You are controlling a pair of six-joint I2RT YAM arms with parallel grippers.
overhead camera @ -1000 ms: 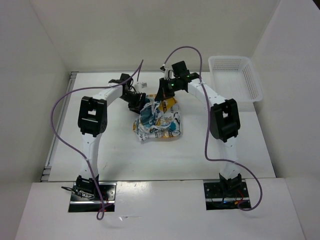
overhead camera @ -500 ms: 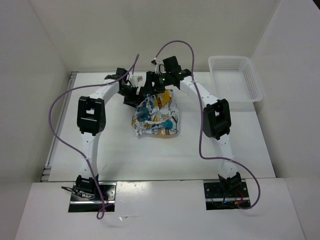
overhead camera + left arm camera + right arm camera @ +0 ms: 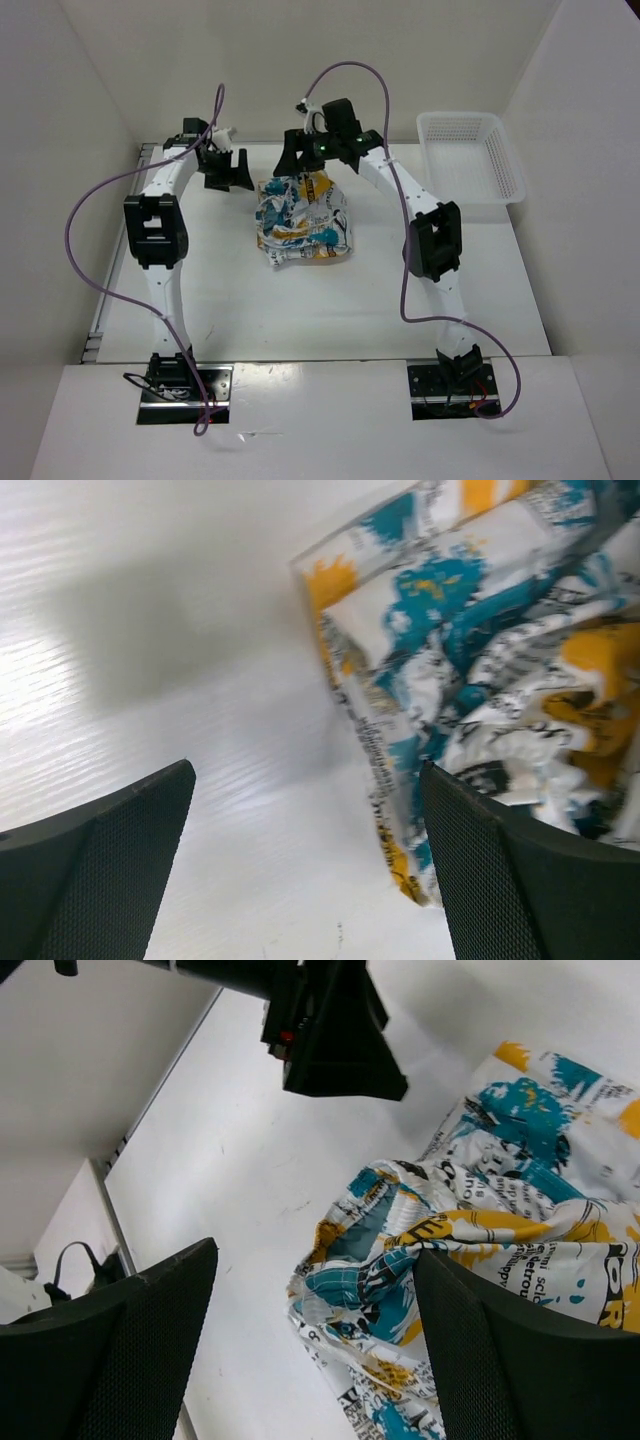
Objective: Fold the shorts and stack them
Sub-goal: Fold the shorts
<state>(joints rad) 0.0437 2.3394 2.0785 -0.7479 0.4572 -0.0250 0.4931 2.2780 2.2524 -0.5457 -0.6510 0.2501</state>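
The shorts [image 3: 302, 222] lie crumpled in a heap on the white table, white with teal, yellow-orange and black print. My left gripper [image 3: 228, 172] hangs open just left of the heap's far corner. In the left wrist view the left gripper [image 3: 305, 870] has only bare table between its fingers, and the shorts [image 3: 480, 650] edge runs beside the right finger. My right gripper [image 3: 298, 165] is open above the heap's far edge. In the right wrist view the right gripper [image 3: 315, 1340] holds nothing, and the shorts [image 3: 500, 1210] lie loose below it.
A white mesh basket [image 3: 470, 155] stands at the back right of the table. White walls close in the table on the left, back and right. The left gripper [image 3: 335, 1035] shows dark at the top of the right wrist view.
Both grippers have opened and let go of the shorts, which have dropped into a heap. The left arm has swung out to the left; the right gripper has moved back and left.
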